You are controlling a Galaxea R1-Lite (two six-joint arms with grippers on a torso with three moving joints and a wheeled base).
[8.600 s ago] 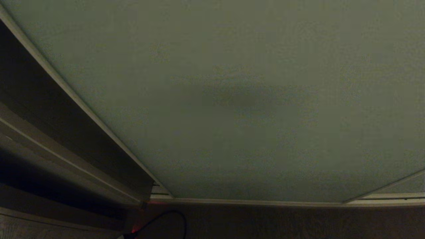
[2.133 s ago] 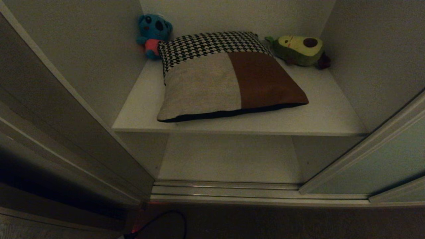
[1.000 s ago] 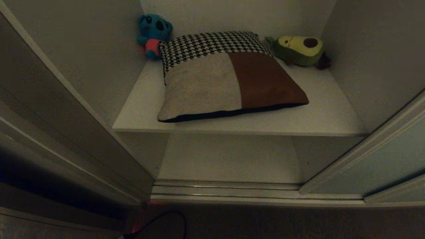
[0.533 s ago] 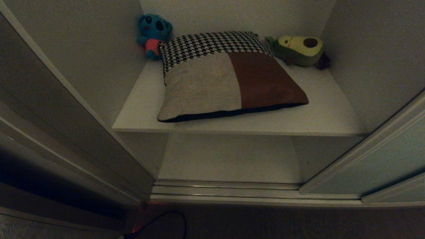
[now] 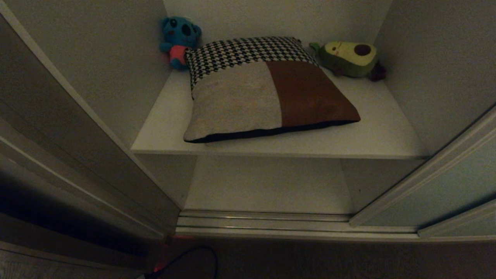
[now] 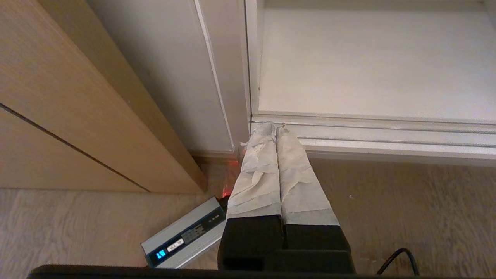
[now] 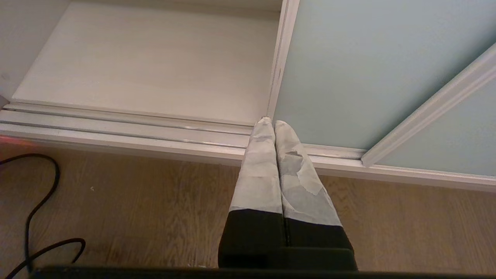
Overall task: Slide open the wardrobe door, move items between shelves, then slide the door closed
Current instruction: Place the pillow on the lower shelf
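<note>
Slid aside since the earliest frame, when it filled most of the head view, the sliding wardrobe door (image 5: 445,186) now stands at the right, its pale grey-green panel and light edge strip bordering the open compartment; over the last two seconds the scene is otherwise unchanged. On the upper shelf (image 5: 379,135) lies the square cushion (image 5: 263,93), flat, patched in beige, rust-brown and black-and-white houndstooth, its far edge towards the back wall. A blue plush toy (image 5: 179,40) sits at the far left corner, just beside the cushion; an avocado plush toy (image 5: 348,57) lies at the far right corner. The lower shelf (image 5: 267,186) shows beneath, behind the floor track (image 5: 263,223). Neither arm appears in the head view. The left gripper (image 6: 274,128) hangs low over the wooden floor (image 6: 407,205) near the track's left end, fingers pressed together and holding nothing; a grey power adapter (image 6: 184,238) lies on the floor nearby. The right gripper (image 7: 270,123) hangs likewise, fingers together and empty, near the door's lower edge.
</note>
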